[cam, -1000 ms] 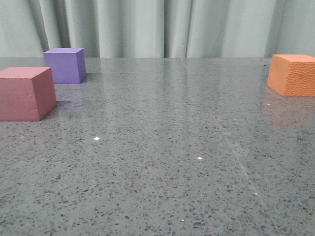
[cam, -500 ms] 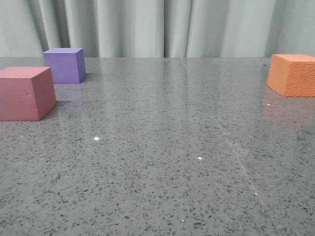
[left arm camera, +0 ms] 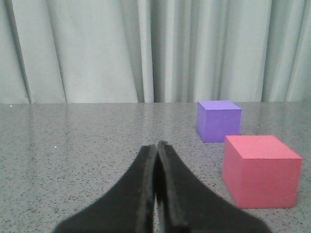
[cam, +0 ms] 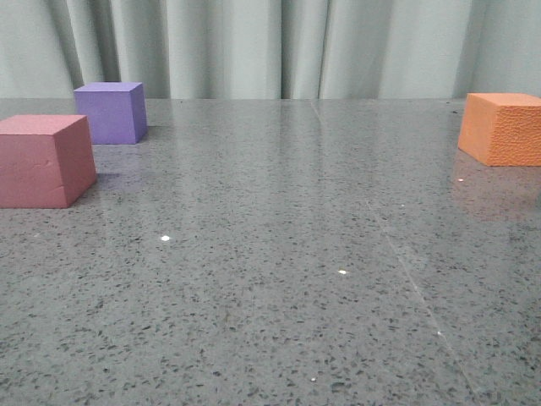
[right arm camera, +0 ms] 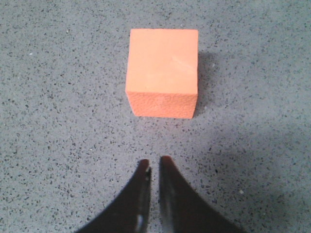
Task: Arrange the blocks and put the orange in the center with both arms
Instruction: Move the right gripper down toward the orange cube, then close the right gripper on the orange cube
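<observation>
The orange cube sits at the far right of the table in the front view. In the right wrist view it lies just ahead of my right gripper, whose jaws are nearly together and hold nothing. The purple cube stands at the back left, with the pink-red cube in front of it. The gap between these two is narrow. The left wrist view shows the purple cube and the pink-red cube off to one side of my left gripper, which is shut and empty.
The grey speckled table runs back to a pale curtain. No arm shows in the front view.
</observation>
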### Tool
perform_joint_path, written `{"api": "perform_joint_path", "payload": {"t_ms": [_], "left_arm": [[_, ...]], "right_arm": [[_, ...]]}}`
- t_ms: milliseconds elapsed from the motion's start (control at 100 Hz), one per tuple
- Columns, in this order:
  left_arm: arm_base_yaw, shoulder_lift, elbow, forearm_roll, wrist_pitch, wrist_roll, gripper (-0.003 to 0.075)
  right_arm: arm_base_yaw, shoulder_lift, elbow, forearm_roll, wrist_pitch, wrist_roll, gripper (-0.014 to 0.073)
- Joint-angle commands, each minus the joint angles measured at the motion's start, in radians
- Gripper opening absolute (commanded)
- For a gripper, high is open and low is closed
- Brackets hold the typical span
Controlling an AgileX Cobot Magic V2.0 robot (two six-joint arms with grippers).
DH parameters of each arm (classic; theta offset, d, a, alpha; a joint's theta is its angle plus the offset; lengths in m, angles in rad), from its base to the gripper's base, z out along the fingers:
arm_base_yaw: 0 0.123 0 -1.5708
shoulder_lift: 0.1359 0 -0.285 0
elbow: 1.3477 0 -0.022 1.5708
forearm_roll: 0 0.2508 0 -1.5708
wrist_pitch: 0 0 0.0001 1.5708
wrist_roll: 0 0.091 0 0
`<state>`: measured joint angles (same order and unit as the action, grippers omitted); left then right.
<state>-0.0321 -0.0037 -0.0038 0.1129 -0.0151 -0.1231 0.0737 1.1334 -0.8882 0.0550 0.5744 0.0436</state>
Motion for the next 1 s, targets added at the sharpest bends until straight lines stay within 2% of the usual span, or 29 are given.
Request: {"api": "perform_joint_path", "payload": {"t_ms": [0,200,270,470,770,990], "left_arm": [[0.003,-0.033,0.053,-0.009,-0.077,0.001,-0.0019],[0.003,-0.033,0.053,-0.009,-0.077,0.001,-0.0019],[0.003,-0.033,0.053,-0.009,-0.077,0.001,-0.0019],[0.003,-0.033,0.053,-0.009,-0.077,0.001,-0.0019],[0.003,-0.033,0.053,-0.009,-0.077,0.001,-0.0019],[0.003,-0.033,0.053,-0.009,-0.077,0.001,-0.0019]], "right_arm": [[-0.007,-0.015,-0.038,-0.001,-0.051,-0.007,0.0237],[-0.007,-0.015,-0.038,-0.001,-0.082,-0.007,0.0673],[-0.007,-0.015,-0.038,-0.001,-0.103,-0.007,0.0641],[-0.007,0.006,-0.083,-0.001,-0.131,-0.007,0.064],[-0.007,0.186,-0.342,-0.002,-0.01,-0.015,0.064],[-0.007,0.326,-0.395,-0.003,0.018,-0.015,0.064]]}}
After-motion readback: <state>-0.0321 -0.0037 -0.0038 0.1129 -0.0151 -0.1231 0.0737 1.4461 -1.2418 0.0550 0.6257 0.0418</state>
